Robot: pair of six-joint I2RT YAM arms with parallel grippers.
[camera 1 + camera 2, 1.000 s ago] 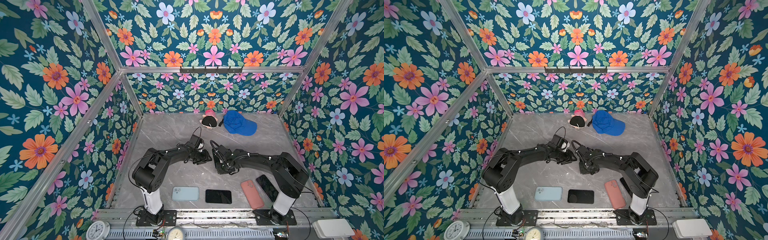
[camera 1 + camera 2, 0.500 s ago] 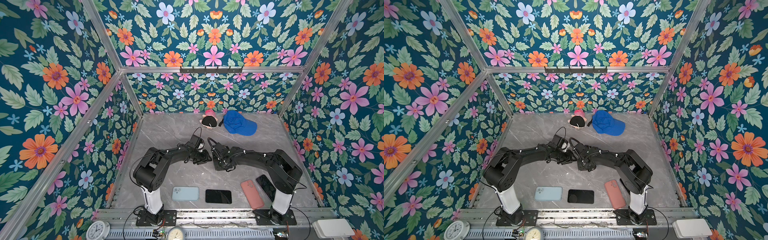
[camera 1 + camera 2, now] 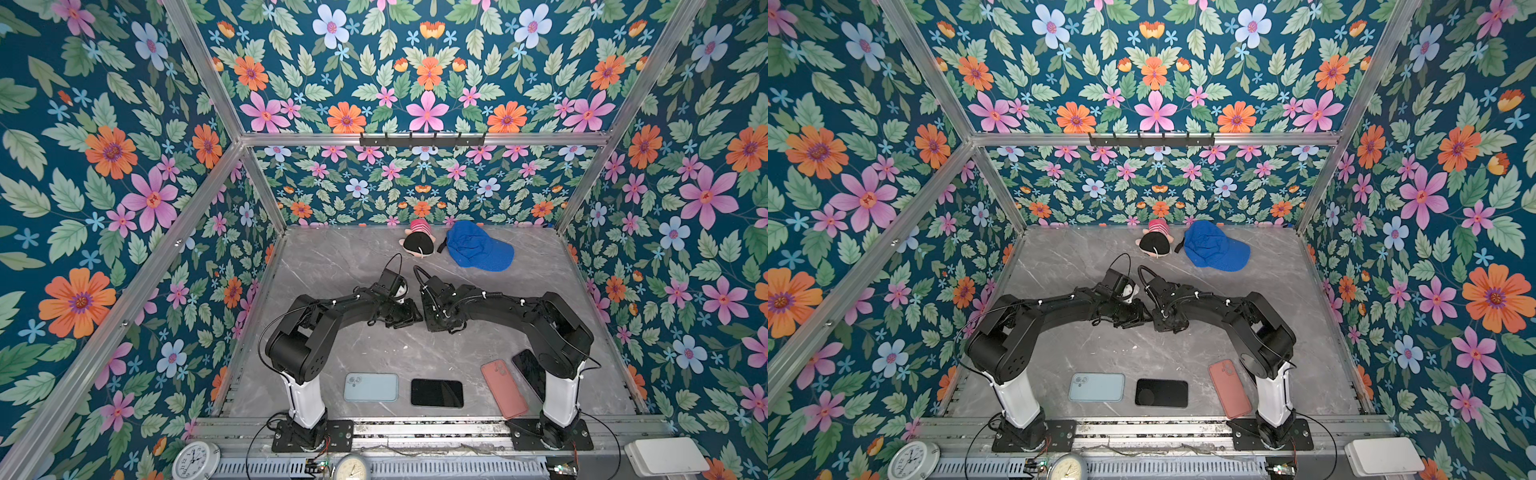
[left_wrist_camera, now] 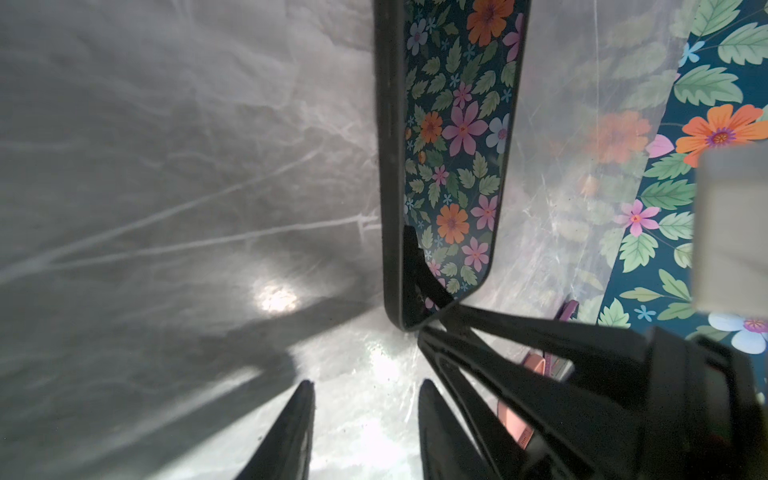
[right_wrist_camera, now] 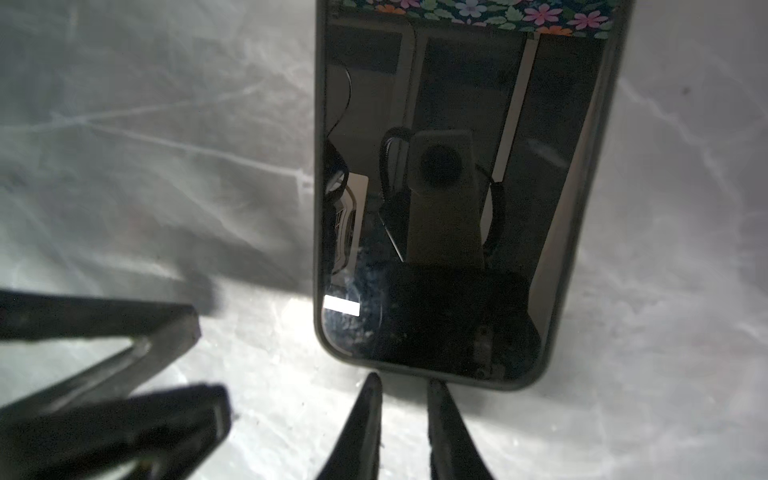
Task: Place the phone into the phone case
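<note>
- The phone [image 5: 449, 187] lies screen-up on the table [image 5: 124, 124], about mid-table. In both top views the two wrists meet over it and hide it.
- A dark case [image 5: 318, 208] rims its long sides and its near end. That end looks seated. The far end is out of frame in both wrist views, so I cannot tell whether the phone is fully in.
- Right jaws: nearly together with a slim gap, grasping nothing. Their tips sit at the phone's near end and, in the left wrist view, seem to touch one corner.
- Left jaws: parted wider, empty, just beside the phone and not touching it.
- The step in hand, as I judge it, is pressing the phone home into the case.
- To do it well, push straight down at the edge or corner, not on the middle of the glass, and go lightly.
- The table looks smooth, so the case may slide. The left jaws could brace its side while the right jaws press.
- Check each corner, above all the unseen far end, before letting go.
- A pink case [image 3: 503, 388] lies well apart near the front edge and plays no part here.
</note>
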